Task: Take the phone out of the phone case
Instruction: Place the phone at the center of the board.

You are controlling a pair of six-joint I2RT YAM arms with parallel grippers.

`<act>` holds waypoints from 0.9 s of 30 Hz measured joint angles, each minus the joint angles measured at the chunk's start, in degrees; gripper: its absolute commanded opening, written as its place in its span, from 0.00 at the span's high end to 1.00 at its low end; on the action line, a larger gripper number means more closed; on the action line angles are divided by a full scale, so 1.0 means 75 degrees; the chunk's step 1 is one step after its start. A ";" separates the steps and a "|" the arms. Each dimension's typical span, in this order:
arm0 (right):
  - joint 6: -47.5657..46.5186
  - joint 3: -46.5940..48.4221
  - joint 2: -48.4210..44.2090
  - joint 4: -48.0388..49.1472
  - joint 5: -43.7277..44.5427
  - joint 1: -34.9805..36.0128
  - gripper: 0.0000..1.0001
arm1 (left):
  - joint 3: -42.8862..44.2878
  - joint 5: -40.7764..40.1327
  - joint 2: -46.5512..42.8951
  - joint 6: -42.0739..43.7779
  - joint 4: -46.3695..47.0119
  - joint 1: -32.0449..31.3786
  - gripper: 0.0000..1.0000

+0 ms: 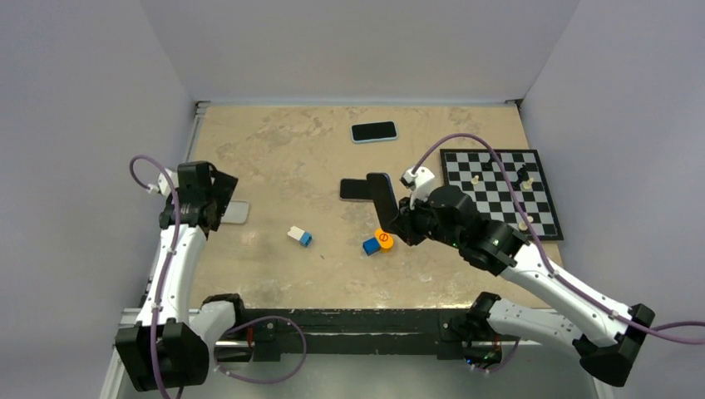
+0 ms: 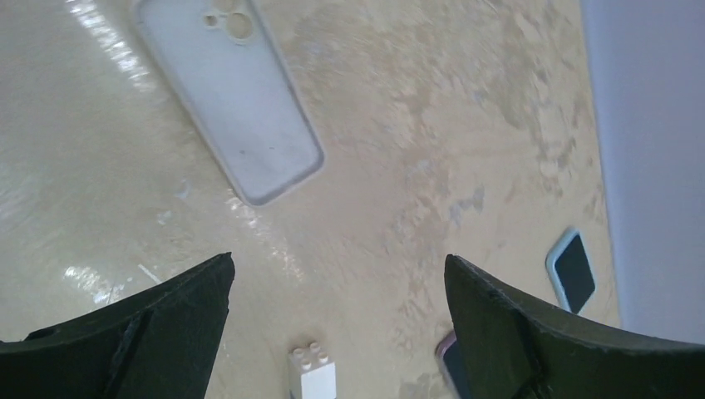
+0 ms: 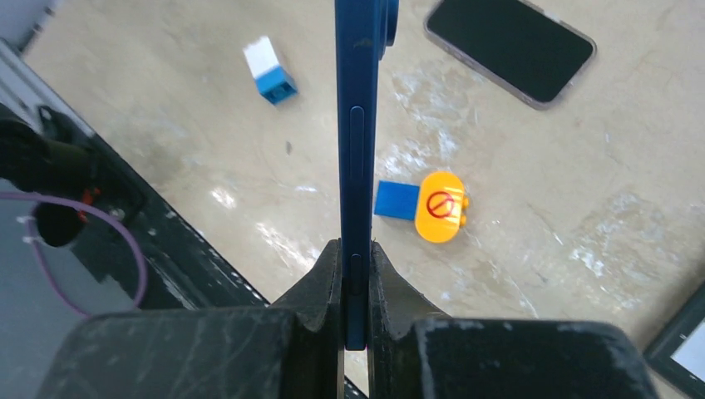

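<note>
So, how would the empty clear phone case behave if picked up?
The clear phone case looks thin and hollow, so probably light and flexible. It lies flat on the glossy table, so a push would likely slide it, not tip it.

— How is the light?
— Bright and even, coming from overhead. Shadows in the top view are short and soft.
— Any glare?
— White streaks shine on the table (image 2: pixel 416 125) left of the phone case (image 2: pixel 229 100) and just below it. Far right of the case, the picture goes slightly soft.
</note>
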 measured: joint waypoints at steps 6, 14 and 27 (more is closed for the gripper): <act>-0.0664 0.0440 0.1198 -0.0810 0.0143 0.0000 1.00 | 0.0810 0.1087 -0.0108 0.2719 0.0662 -0.0857 0.00; 0.0484 0.0172 0.2212 -0.0216 -0.1008 -0.0012 1.00 | 0.0935 0.2133 -0.0239 0.4237 0.1131 -0.1105 0.00; 0.5030 -0.4007 0.0076 0.2754 -0.3794 0.0644 1.00 | 0.0664 0.2952 -0.0930 0.4450 0.1413 -0.1116 0.00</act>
